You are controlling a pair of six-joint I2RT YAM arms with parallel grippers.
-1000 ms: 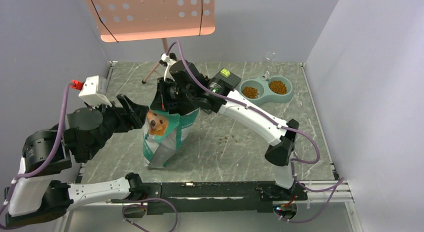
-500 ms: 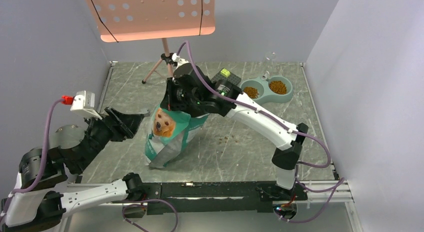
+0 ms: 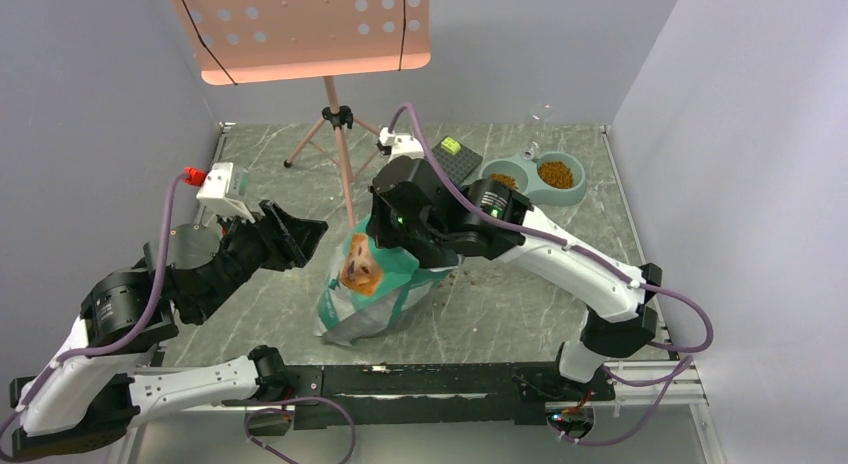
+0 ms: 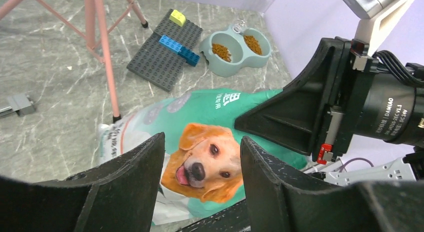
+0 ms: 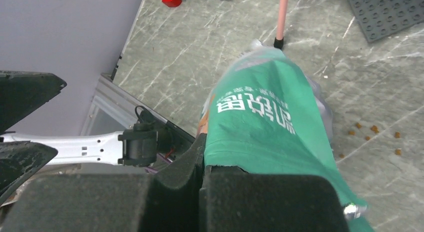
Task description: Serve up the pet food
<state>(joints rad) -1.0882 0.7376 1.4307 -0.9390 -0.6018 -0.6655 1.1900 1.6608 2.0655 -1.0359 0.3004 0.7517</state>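
The pet food lies as brown kibble (image 3: 556,174) in both cups of the pale blue double bowl (image 3: 575,194) at the back right, also in the left wrist view (image 4: 220,50). A few loose pellets (image 5: 372,128) lie on the table beside the bag. My right gripper (image 5: 210,167) is shut on the top edge of the teal-green dog bag (image 3: 375,279) and holds it tilted, its bottom on the table. My left gripper (image 4: 202,157) is open and empty, just left of the bag (image 4: 210,137), not touching it.
A pink music stand (image 3: 310,29) on a tripod stands at the back, its pole (image 3: 340,164) close behind the bag. A grey brick baseplate (image 4: 162,57) with blue and yellow bricks lies left of the bowl. Grey walls close both sides.
My right gripper has carried the bag toward the near edge and to the right. My left gripper has moved right along with the bag, partly closing, and now hangs open beside it.
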